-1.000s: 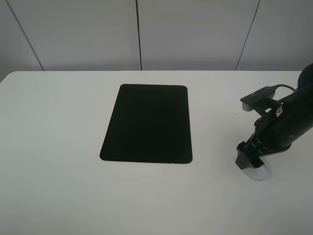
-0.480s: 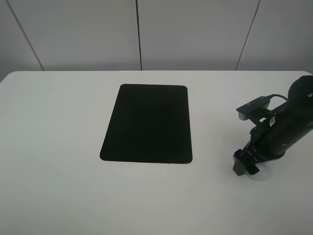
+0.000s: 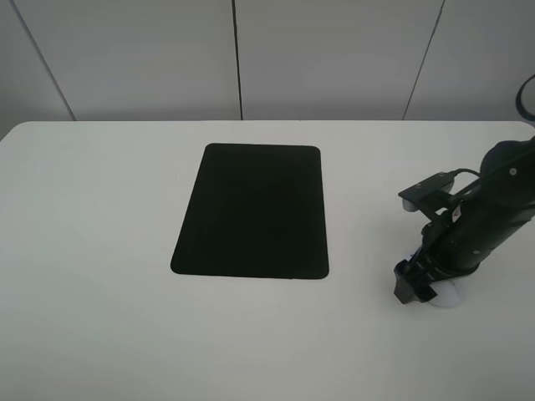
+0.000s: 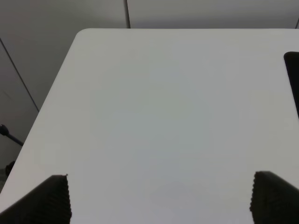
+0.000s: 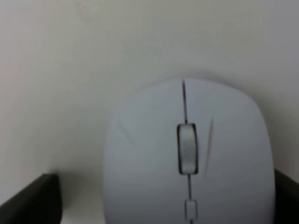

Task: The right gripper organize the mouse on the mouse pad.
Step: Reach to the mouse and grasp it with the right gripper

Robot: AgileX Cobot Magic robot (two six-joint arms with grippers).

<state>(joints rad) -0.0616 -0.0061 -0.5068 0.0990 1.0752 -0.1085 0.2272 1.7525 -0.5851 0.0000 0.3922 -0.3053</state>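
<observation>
The right gripper (image 3: 417, 287) is down at the desk (image 3: 100, 317), near the desk's right edge, with its jaws spread wide. In the right wrist view its two dark fingers (image 5: 28, 200) stand one on either side of the mouse (image 5: 187, 154). There is a clear strip of desk between one finger and the mouse's side. The other finger sits close against the opposite side, and I cannot tell whether it touches. Nothing is clamped, and the mouse lies flat on the desk between the jaws. The wrist camera looks down on its grey scroll wheel, and its rounded front end points away from the gripper.

From the high camera only slivers of the white mouse show under and beside the black arm, whose body and cable rise up and to the right.

The pad (image 3: 251, 213) lies flat near the middle of the desk, well apart from the mouse and to its left in that view, with nothing on it.

The left gripper (image 4: 161, 200) is out of the high view. Its own camera shows its two fingertips far apart above bare desk with nothing between them, and one edge of the pad just in frame. Grey wall panels (image 3: 334, 58) stand behind the desk.
</observation>
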